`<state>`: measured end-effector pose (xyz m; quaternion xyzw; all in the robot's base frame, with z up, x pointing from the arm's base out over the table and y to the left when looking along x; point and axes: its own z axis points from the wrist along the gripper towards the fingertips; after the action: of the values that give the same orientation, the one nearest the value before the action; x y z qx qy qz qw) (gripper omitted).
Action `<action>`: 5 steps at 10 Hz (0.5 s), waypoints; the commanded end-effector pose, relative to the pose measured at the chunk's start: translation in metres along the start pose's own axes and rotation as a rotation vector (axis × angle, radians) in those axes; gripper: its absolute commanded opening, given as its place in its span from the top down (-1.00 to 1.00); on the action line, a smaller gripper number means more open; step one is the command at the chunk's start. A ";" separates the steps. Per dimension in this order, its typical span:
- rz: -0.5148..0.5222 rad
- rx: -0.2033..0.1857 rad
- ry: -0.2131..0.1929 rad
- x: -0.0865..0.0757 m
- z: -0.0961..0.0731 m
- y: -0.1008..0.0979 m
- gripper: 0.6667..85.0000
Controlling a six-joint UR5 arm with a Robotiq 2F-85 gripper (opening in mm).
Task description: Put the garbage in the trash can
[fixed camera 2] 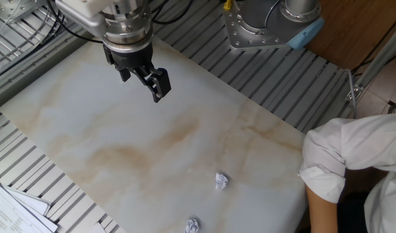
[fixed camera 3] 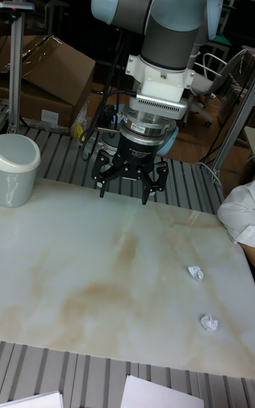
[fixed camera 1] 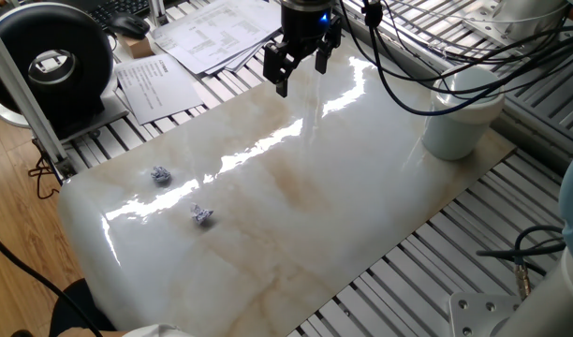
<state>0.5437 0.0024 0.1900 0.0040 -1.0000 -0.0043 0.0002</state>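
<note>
Tabletop (fixed camera 1: 296, 197) is one pale glossy slab, and the whole job runs along its length. Trash can (fixed camera 1: 460, 120) stands upright at one end. You can't see inside it, the tall view crops its side, and one of the other fixed views misses it completely. Gripper (fixed camera 1: 301, 73) hangs above the back edge roughly midway along, jaws spread, nothing in them. Corner wad (fixed camera 1: 160, 175) and inner wad (fixed camera 1: 202, 215) both lie on the slab at the end opposite the can, well apart from the gripper, so I reckon you head away from the can first. They're tiny lumps, and I can't make out any long axis to line up on
</note>
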 end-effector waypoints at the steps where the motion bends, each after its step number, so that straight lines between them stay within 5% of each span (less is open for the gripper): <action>1: 0.000 0.000 0.000 0.000 0.000 0.002 -0.98; 2: -0.081 0.008 -0.040 -0.010 0.000 0.001 0.16; 5: -0.085 -0.004 -0.050 -0.012 -0.001 0.005 0.16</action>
<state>0.5506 0.0029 0.1894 0.0310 -0.9994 0.0000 -0.0139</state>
